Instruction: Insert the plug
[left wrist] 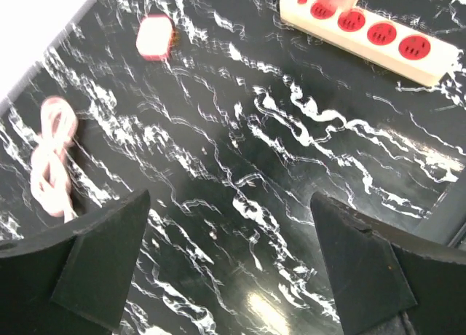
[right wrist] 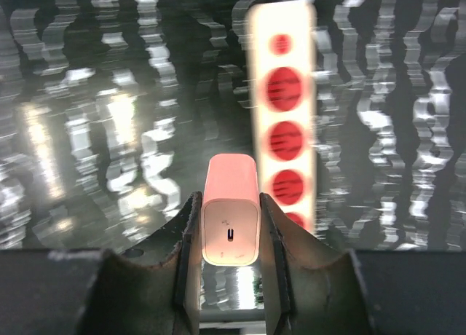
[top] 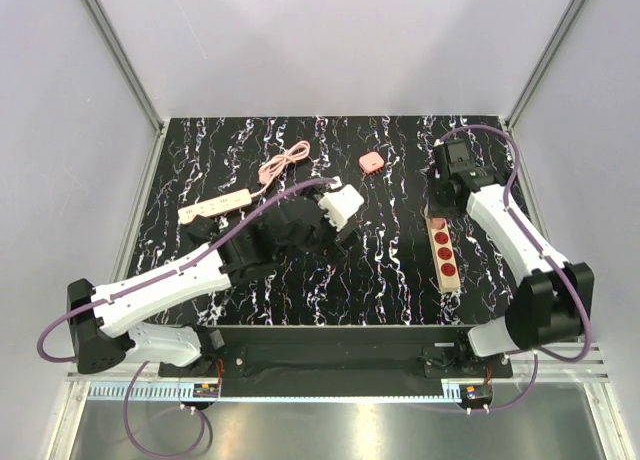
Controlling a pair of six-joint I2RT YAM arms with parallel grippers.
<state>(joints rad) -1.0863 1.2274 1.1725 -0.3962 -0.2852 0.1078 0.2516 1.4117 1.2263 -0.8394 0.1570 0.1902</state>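
Note:
My right gripper (right wrist: pixel 231 237) is shut on the plug (right wrist: pixel 231 196), a salmon-pink block with a pale end face and a small slot. It holds the plug well above the table, beside the far end of a beige power strip with red sockets (right wrist: pixel 284 131). In the top view the right gripper (top: pixel 437 206) hovers at the strip's far end (top: pixel 446 255); the plug partly shows there. My left gripper (top: pixel 345 220) is open and empty over mid-table, with dark fingers (left wrist: pixel 102 262) wide apart.
A second salmon-pink rounded-square block (top: pixel 371 161) lies at the back centre, also in the left wrist view (left wrist: pixel 155 38). A coiled pink cable (top: pixel 283 164) and a white power strip (top: pixel 213 206) lie at the back left. Frame posts stand at the table's far corners.

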